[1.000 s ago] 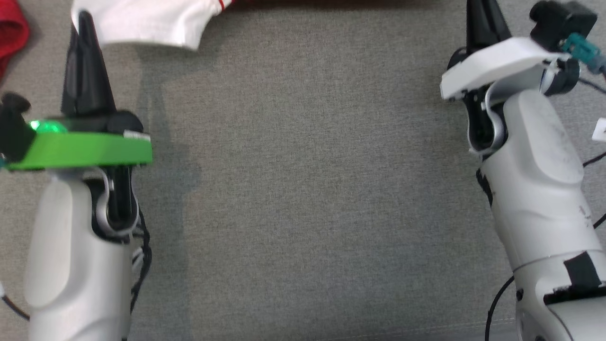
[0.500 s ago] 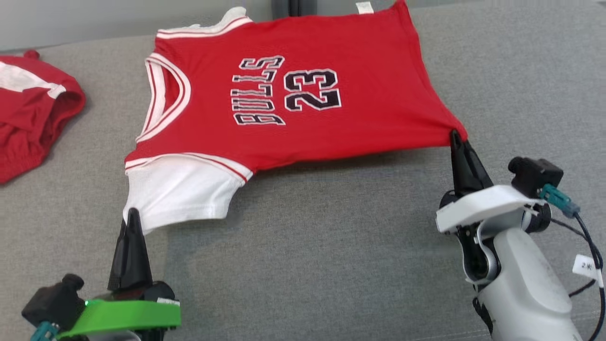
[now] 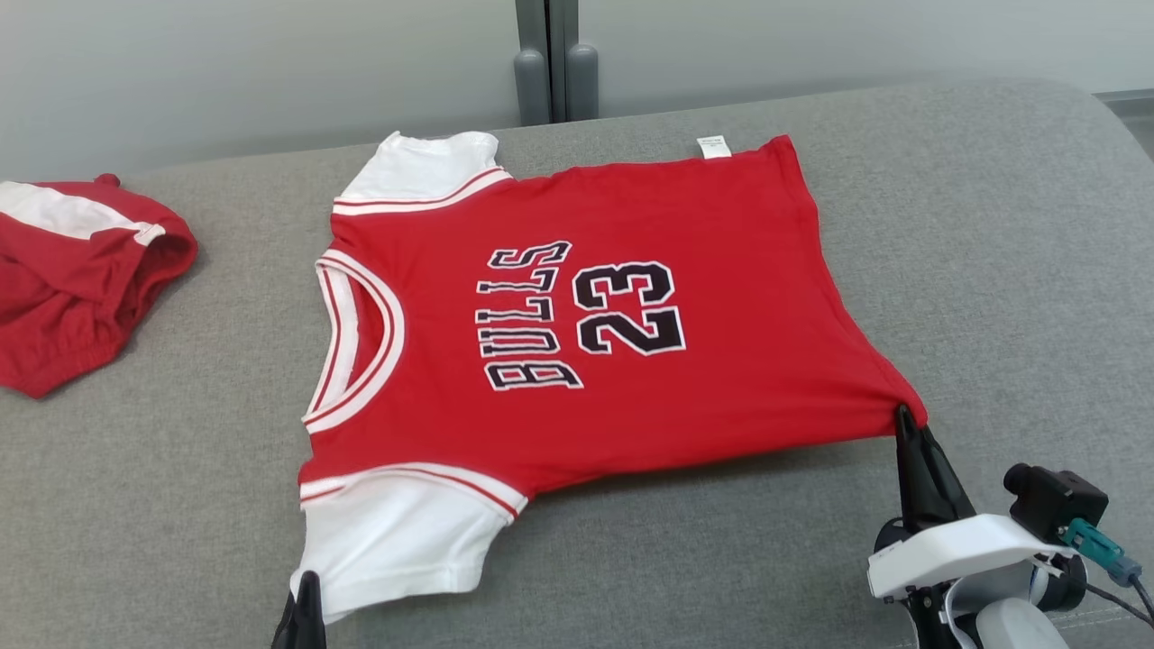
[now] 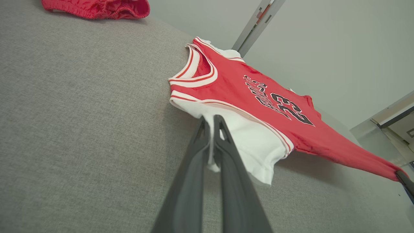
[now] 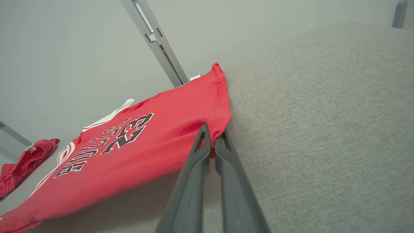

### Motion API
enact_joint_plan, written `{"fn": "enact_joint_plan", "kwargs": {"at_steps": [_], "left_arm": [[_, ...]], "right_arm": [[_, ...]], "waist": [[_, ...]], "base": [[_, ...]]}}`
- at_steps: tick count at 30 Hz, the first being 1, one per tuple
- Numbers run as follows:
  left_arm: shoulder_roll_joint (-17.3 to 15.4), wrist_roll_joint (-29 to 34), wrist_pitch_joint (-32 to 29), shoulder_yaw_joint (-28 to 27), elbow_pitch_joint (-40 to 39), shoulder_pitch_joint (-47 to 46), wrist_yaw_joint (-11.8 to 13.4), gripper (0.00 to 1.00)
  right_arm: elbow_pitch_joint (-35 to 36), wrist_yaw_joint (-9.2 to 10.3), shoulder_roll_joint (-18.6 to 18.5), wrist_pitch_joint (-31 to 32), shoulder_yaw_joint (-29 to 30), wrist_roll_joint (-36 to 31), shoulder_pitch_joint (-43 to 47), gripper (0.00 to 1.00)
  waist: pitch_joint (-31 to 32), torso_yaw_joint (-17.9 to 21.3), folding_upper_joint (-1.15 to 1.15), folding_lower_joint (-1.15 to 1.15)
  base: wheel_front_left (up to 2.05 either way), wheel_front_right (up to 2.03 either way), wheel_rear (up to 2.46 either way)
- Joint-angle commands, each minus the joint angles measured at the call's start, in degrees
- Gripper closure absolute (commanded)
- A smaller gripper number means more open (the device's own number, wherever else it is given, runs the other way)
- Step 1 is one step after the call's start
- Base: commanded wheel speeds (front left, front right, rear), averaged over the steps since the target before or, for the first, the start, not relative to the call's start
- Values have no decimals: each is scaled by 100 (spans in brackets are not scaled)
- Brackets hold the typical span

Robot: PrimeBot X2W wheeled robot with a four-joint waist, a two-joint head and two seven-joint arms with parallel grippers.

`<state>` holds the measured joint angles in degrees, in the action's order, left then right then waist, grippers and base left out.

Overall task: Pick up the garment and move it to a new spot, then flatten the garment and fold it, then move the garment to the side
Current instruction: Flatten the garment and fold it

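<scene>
Our head camera has tipped upward since half a second ago, bringing the pale wall (image 3: 270,72) behind the red jersey (image 3: 586,361) into view; both hands keep their grip. The jersey, number 23 facing up, lies spread on the grey upholstered surface (image 3: 992,225). Our left hand (image 3: 308,584) is clamped on the jersey's near white sleeve (image 3: 397,541). Our right hand (image 3: 904,416) is pinched shut on the jersey's near hem corner, which is drawn taut and lifted, with shadow beneath. Red shorts (image 3: 72,288) lie well apart from the jersey, past its collar (image 3: 356,351).
</scene>
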<state>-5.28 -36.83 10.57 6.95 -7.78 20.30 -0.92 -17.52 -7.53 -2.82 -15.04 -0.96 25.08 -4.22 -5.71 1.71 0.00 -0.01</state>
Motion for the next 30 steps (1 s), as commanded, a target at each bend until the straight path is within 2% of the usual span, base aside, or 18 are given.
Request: {"fn": "enact_joint_plan", "kwargs": {"at_steps": [1, 6, 18, 24, 30], "left_arm": [[-43, 24, -28, -8, -30, 98, 42, 100], [-26, 32, -44, 47, 45, 66, 85, 100], [13, 24, 15, 161, 346, -647, -27, 100], [42, 83, 131, 174, 654, -1672, -121, 100], [50, 292, 300, 103, 1364, -2959, -210, 100]], "right_arm": [[27, 8, -16, 1, 14, 25, 86, 100], [-212, 8, -13, 60, 67, 86, 194, 100], [-883, 8, -15, 20, -82, 292, -255, 100], [-944, 7, -14, -11, -112, 493, -656, 100], [-1105, 7, -16, -19, -9, 615, -1280, 100]], "waist": [[33, 6, 0, 1], [78, 7, 0, 1], [-120, -102, 0, 1], [-445, -108, 0, 1], [-872, -46, 0, 1]], "base": [[0, 0, 0], [0, 0, 0], [0, 0, 0], [0, 0, 0], [0, 0, 0]]}}
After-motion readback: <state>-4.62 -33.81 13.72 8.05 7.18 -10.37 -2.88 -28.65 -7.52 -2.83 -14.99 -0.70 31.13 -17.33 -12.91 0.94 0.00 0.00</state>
